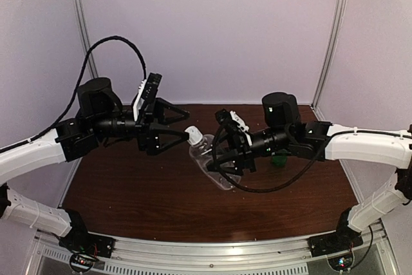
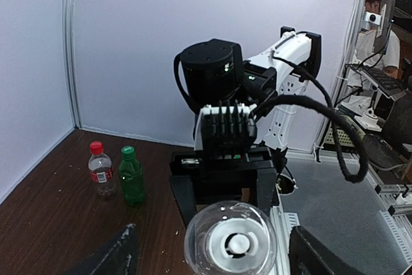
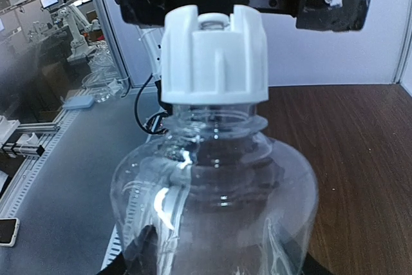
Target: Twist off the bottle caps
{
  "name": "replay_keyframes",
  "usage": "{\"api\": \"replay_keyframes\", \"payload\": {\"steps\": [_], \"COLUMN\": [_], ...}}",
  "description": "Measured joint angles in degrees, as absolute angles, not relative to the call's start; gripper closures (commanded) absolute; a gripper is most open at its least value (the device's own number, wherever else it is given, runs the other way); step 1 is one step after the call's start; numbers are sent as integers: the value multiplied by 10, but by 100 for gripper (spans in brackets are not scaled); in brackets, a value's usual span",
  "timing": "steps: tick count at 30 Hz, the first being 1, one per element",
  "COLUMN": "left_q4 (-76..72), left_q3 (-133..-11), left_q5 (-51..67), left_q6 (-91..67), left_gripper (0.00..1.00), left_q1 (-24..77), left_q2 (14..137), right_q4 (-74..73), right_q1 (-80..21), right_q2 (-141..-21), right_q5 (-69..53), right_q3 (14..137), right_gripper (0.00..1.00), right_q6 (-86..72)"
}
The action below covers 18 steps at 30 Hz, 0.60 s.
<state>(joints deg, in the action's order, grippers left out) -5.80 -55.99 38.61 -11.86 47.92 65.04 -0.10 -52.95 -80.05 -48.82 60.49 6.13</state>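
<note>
My right gripper [image 1: 225, 159] is shut on the clear bottle [image 1: 211, 159], holding it tilted above the table with its neck toward the left arm. Its white cap [image 1: 194, 136] sits on the neck. My left gripper [image 1: 187, 125] is open, its fingers spread either side of the cap and apart from it. In the left wrist view the clear bottle [image 2: 230, 244] is end-on with the white cap [image 2: 238, 244] between wide fingers [image 2: 112, 256]. The right wrist view shows the white cap [image 3: 214, 56] on the bottle [image 3: 215, 204]. A red-capped bottle [image 2: 101, 169] and a green bottle [image 2: 132, 176] stand capped.
The green bottle [image 1: 280, 158] stands on the brown table [image 1: 129, 191] behind my right arm, near the back right. White walls close in the back and sides. A metal rail [image 1: 212, 256] runs along the near edge.
</note>
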Motion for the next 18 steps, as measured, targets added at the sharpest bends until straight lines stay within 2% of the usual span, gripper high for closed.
{"api": "replay_keyframes", "payload": {"steps": [3,6,10,17,18], "left_q4": [-81,-109,-134,-156,-158], "left_q3": [-560,-560,-560,-562,-564], "left_q5": [418,445,475,488,485], "left_q6": [-122,-135,-153,-168,-171], "left_gripper": [27,38,56,98,100], "left_q1": [479,479,479,481,481], "left_q2": [670,686,701,708,709], "right_q4": [20,36,54,68,69], "right_q1": [-529,-529,-529,-527,-527], "right_q2": [-805,-811,-817,-819,-819], "right_q5": [-524,-543,-554,-545,-537], "right_q3": [605,605,605,605,605], "right_gripper": [61,62,62,65,65], "right_q6": [48,37,23,4,5]}}
